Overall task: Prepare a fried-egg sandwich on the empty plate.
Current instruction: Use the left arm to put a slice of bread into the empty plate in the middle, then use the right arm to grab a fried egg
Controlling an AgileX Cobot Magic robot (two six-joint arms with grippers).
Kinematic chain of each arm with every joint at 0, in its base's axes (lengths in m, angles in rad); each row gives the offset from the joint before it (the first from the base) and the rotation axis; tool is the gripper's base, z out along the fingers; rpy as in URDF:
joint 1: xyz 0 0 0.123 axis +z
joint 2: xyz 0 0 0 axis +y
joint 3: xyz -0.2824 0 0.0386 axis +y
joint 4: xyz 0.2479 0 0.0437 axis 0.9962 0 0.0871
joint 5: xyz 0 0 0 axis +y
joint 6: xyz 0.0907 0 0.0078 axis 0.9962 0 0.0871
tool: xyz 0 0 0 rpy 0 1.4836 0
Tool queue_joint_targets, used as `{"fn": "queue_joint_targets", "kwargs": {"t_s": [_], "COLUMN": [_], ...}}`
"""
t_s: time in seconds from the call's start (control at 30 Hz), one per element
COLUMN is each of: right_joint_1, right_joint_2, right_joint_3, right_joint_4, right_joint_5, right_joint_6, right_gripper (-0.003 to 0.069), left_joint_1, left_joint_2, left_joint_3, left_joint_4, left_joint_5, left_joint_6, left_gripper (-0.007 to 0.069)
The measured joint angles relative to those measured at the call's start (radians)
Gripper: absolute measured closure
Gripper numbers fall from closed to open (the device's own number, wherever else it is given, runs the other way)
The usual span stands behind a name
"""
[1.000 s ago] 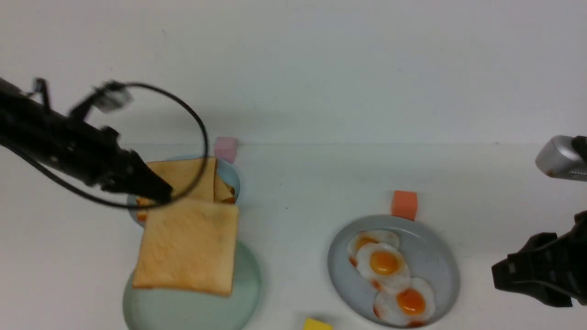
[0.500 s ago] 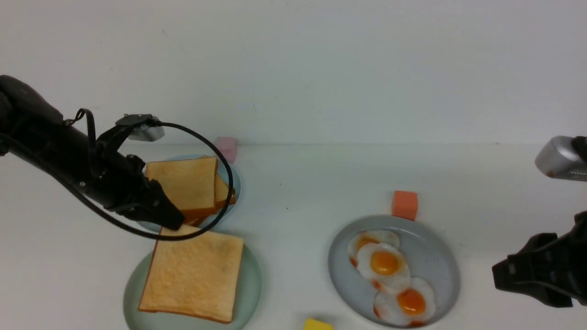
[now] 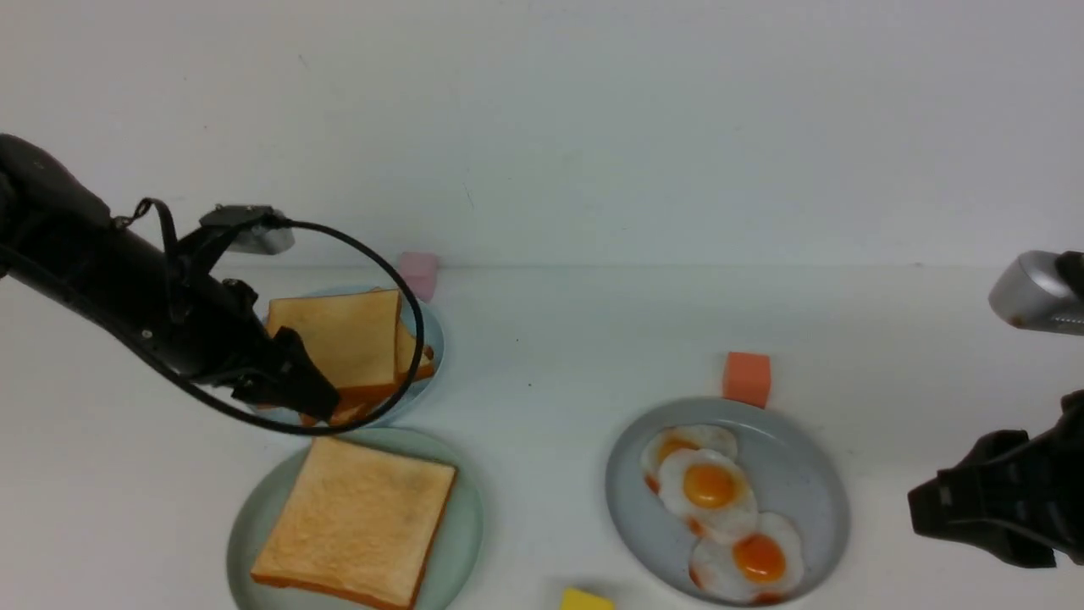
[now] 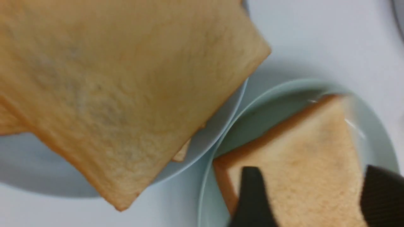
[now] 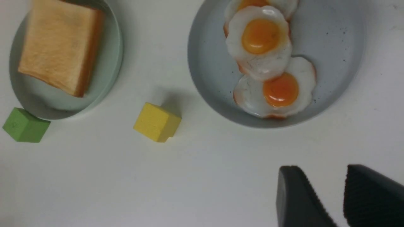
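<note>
Near edge: a yellow cube (image 3: 586,601) sits between the two near plates, and a green cube (image 5: 26,125) sits just beside the mint plate's near rim.
Empty plate: the mint-green plate (image 3: 467,529) is near left and already carries one toast slice (image 3: 356,521).
Sandwich so far: there's only the base, a square golden-brown slice with a darker crust, lying flat and slightly turned inside the rim. No egg, no top slice yet.
Right gripper (image 5: 322,170): near right, well apart from the eggs, fingers parted with nothing between them.
Eggs: three fried eggs (image 3: 710,487) overlap in a row on the grey-blue plate (image 3: 804,474), white with orange yolks.
Left gripper (image 4: 312,171): it hangs above the slice's far edge, fingers spread wide and gripping nothing.
Step in hand: probably clearing the left arm. I'd lift it straight up so it doesn't nudge the slice, then have the right arm peel off one egg by its white edge.
Far: the toast pile (image 3: 343,339) sits on the light-blue plate (image 3: 428,330). An orange cube (image 3: 747,379) and a pink cube (image 3: 417,273) lie beyond.
</note>
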Motion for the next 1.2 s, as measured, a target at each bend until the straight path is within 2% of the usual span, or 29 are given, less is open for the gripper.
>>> {"fn": "queue_joint_targets", "kwargs": {"t_s": [0.07,0.13,0.37,0.53,0.63,0.67,0.73,0.87,0.93,0.97,1.13,1.2], "right_joint_1": [0.000,0.000,0.000,0.000,-0.004,-0.005,-0.031,-0.123,-0.181,-0.226,-0.327,-0.338], "right_joint_2": [0.019,0.040,0.155,0.271,0.372,0.379,0.452,0.549,0.589,0.618,0.707,0.743], "right_joint_3": [-0.011,-0.023,-0.076,-0.138,-0.180,-0.184,-0.201,-0.206,-0.208,-0.209,-0.211,-0.211], "right_joint_4": [-0.004,-0.005,-0.013,-0.015,-0.013,-0.013,0.013,0.140,0.239,0.327,0.628,0.728], "right_joint_5": [0.000,-0.004,-0.122,-0.114,-0.117,-0.117,-0.119,-0.119,-0.107,-0.093,-0.051,-0.051], "right_joint_6": [0.002,0.004,-0.007,-0.019,-0.066,-0.073,-0.117,-0.234,-0.351,-0.436,-0.764,-0.850], "right_gripper": [0.0372,0.0358,0.0330,0.0330,0.0330,0.0330,0.0330,0.0330,0.0330,0.0330,0.0330,0.0330], "left_joint_1": [0.000,0.000,-0.002,-0.097,-0.239,-0.248,-0.352,-0.465,-0.502,-0.529,-0.588,-0.595], "left_joint_2": [-0.040,-0.076,-0.304,-0.476,-0.552,-0.556,-0.582,-0.609,-0.634,-0.658,-0.777,-0.817], "left_joint_3": [0.000,-0.004,-0.017,-0.020,0.001,0.004,0.045,0.150,0.205,0.247,0.394,0.455], "left_joint_4": [0.002,0.008,-0.029,-0.010,0.060,0.071,0.145,0.242,0.254,0.254,0.255,0.256], "left_joint_5": [0.002,0.010,0.125,0.157,0.142,0.139,0.134,0.131,0.119,0.105,-0.021,-0.090], "left_joint_6": [-0.004,-0.018,-0.096,-0.124,-0.182,-0.193,-0.273,-0.385,-0.414,-0.427,-0.459,-0.465], "left_gripper": [0.0082,0.0067,0.0075,0.0154,0.0262,0.0270,0.0377,0.0541,0.0602,0.0638,0.0638,0.0638]}}
